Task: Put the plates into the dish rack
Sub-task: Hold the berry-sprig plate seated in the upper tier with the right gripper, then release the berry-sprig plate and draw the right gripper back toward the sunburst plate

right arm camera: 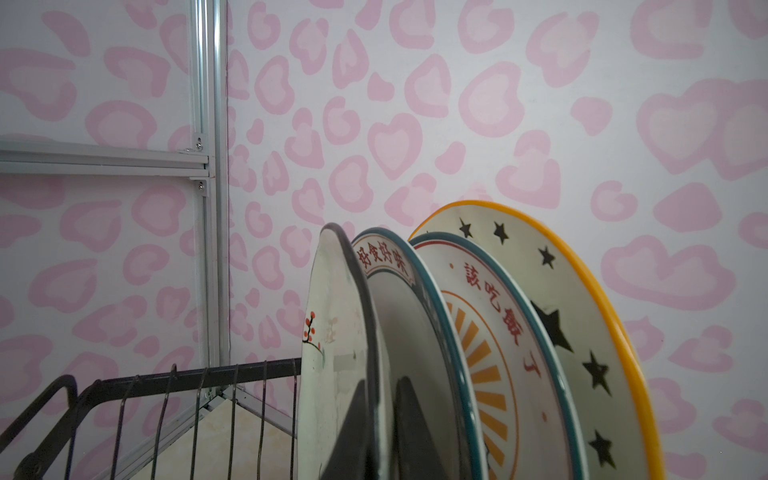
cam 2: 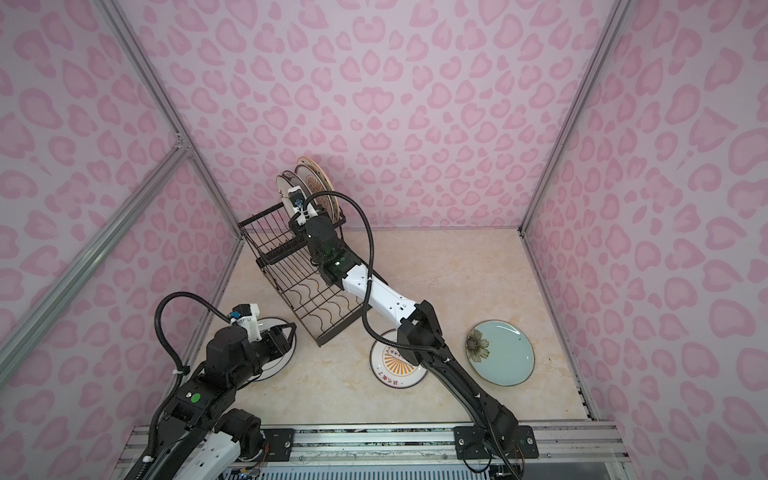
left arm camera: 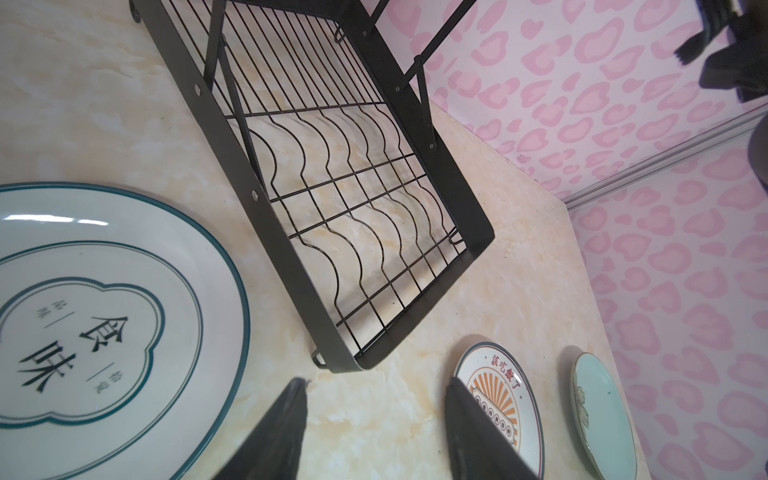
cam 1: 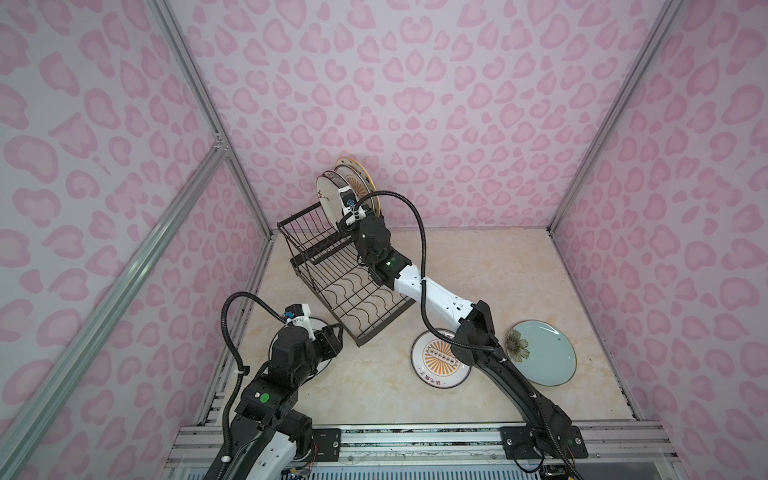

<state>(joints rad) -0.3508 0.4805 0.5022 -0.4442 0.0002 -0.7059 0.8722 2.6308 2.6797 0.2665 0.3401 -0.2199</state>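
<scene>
The black wire dish rack (cam 1: 357, 291) (left arm camera: 353, 208) stands at the back left of the table. Several plates stand upright in its raised basket. In the right wrist view they are a dark-rimmed plate (right arm camera: 328, 332), a teal-rimmed one (right arm camera: 390, 266), a sunburst plate (right arm camera: 490, 332) and a yellow-rimmed star plate (right arm camera: 561, 291). My right gripper (right arm camera: 380, 380) is shut on the dark-rimmed plate's edge, one finger on each face. Flat on the table lie a large white teal-rimmed plate (left arm camera: 104, 311), a sunburst plate (cam 1: 436, 361) and a pale blue-green plate (cam 1: 544, 353). My left gripper (left arm camera: 376, 382) hangs open and empty beside the large plate.
My right arm (cam 1: 432, 291) stretches across the rack's lower wavy-wire tray (left arm camera: 365, 232), and its cable (cam 1: 419, 232) loops above. Pink patterned walls (cam 1: 457, 124) close in three sides. An aluminium rail (cam 1: 415, 440) runs along the front edge.
</scene>
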